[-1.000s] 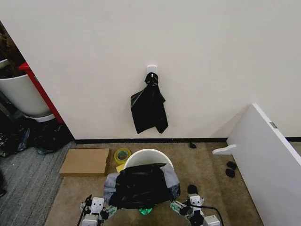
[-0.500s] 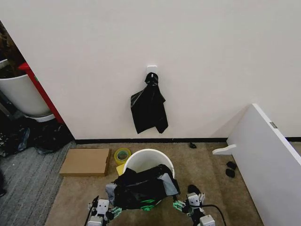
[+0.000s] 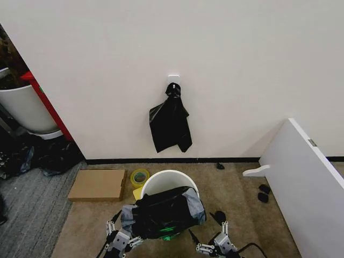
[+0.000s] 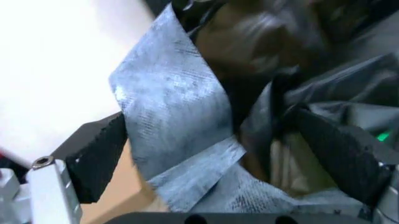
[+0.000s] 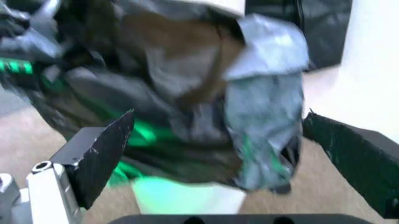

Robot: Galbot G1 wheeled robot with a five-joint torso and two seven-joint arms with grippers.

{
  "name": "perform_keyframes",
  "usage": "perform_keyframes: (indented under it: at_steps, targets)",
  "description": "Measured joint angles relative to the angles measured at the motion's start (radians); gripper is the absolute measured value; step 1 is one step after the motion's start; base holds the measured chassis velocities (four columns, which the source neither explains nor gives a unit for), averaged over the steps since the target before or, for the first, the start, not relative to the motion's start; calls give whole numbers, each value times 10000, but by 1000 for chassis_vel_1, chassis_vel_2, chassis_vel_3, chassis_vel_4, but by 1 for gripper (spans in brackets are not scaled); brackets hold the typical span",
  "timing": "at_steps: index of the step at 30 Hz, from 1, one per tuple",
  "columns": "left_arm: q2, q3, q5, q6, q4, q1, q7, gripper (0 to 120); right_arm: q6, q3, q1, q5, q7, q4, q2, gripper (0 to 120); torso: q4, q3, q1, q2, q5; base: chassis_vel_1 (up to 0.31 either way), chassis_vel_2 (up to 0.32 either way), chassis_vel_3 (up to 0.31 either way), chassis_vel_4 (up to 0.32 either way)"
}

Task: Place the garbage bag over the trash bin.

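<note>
- The garbage bag point(image 3: 164, 215) lies bunched over the near rim of the trash bin point(image 3: 167, 178), on the carpet by the wall.
- Left claw point(image 3: 122, 239) and right claw point(image 3: 212, 248) are spread wide, holding nothing, just beside the bag.
- Around the bin: tape roll point(image 3: 140, 177), cardboard sheet point(image 3: 98, 184), hanging black bag point(image 3: 170, 121), white board point(image 3: 303, 183).

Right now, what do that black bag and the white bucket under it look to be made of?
The garbage bag looks like thin, glossy plastic film: it crinkles, folds and catches pale grey highlights. The trash bin looks like smooth moulded plastic, white with an even rounded rim, though that is a guess from its look alone.
</note>
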Motion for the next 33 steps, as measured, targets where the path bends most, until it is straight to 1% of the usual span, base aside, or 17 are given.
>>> perform_keyframes:
  at_steps: [5, 6, 9, 12, 13, 15, 16, 17, 19, 21, 23, 24, 26, 28, 29, 30, 33]
  targets:
    - [147, -213, 577, -1553, 4, 390, 1221, 100, 257, 87, -201, 167, -180, 374, 41, 100, 0, 0, 0, 0, 0, 0, 0, 0, 0]
    - [208, -248, 669, -1758, 46, 434, 1365, 100, 257, 74, -219, 174, -180, 415, 54, 100, 1, 0, 0, 0, 1, 0, 0, 0, 0]
    - [277, -275, 708, -1881, 120, 449, 1429, 100, 253, 55, -225, 174, -177, 432, 74, 100, 1, 0, 0, 0, 0, 0, 0, 0, 0]
    - [478, -383, 311, -2336, 478, 385, 1807, 100, 209, -13, -224, 135, -154, 423, 194, 100, 1, 0, 0, 0, 0, 0, 0, 0, 0]
    - [510, -510, -85, -2781, 694, 297, 2250, 100, 201, -38, -215, 118, -148, 396, 262, 100, 1, 0, 0, 0, 0, 0, 0, 0, 0]
    - [511, -557, -229, -2943, 777, 258, 2410, 100, 201, -44, -212, 114, -148, 390, 276, 100, 1, 0, 0, 0, 0, 0, 0, 0, 0]
    - [502, -732, -708, -3472, 1051, 108, 2983, 100, 195, -68, -202, 99, -144, 364, 331, 100, 1, 0, 0, 0, 0, 0, 0, 0, 0]
    - [494, -799, -902, -3674, 1174, 48, 3231, 100, 194, -76, -198, 95, -143, 356, 346, 100, 0, 0, 0, 0, 0, 0, 0, 0, 0]
    - [402, -1264, -1927, -4820, 2140, -348, 5185, 100, 177, -125, -162, 83, -136, 305, 431, 100, 0, 0, 0, 0, -2, 0, 0, 0, 0]
    - [348, -1594, -2299, -5253, 2751, -561, 6002, 100, 172, -133, -143, 86, -127, 300, 449, 100, 0, 0, 1, 0, -4, 0, 0, 0, 0]
    - [315, -2065, -2984, -5734, 3294, -703, 7075, 100, 206, -134, -105, 153, -129, 311, 450, 100, 0, 0, 1, 0, -1, 0, 0, 0, 0]
    - [315, -2065, -2984, -5734, 3294, -703, 7075, 100, 206, -134, -105, 153, -129, 311, 450, 100, 0, 0, 1, 0, -1, 0, 0, 0, 0]
    - [280, -2472, -3631, -6279, 3642, -815, 8041, 100, 365, -122, -13, 297, -227, 338, 463, 100, 0, 0, 1, 0, -1, 0, 0, 0, 0]
    - [246, -2717, -3996, -6585, 3816, -903, 8601, 100, 450, -118, 76, 382, -347, 344, 480, 100, 1, 0, 1, 0, -1, 0, 0, 0, 0]
    - [215, -2825, -4186, -6690, 3888, -953, 8910, 100, 467, -131, 127, 406, -384, 344, 487, 100, 0, 0, 1, 0, -1, 0, 0, 0, 0]
    - [215, -2825, -4186, -6690, 3888, -953, 8910, 100, 467, -131, 127, 406, -384, 344, 487, 100, 0, 0, 1, 0, -1, 0, 0, 0, 0]
    - [147, -3148, -4910, -6793, 3943, -1079, 9989, 100, 572, -170, 149, 421, -540, 341, 479, 100, 1, 1, 1, 0, -2, 0, 0, 0, 0]
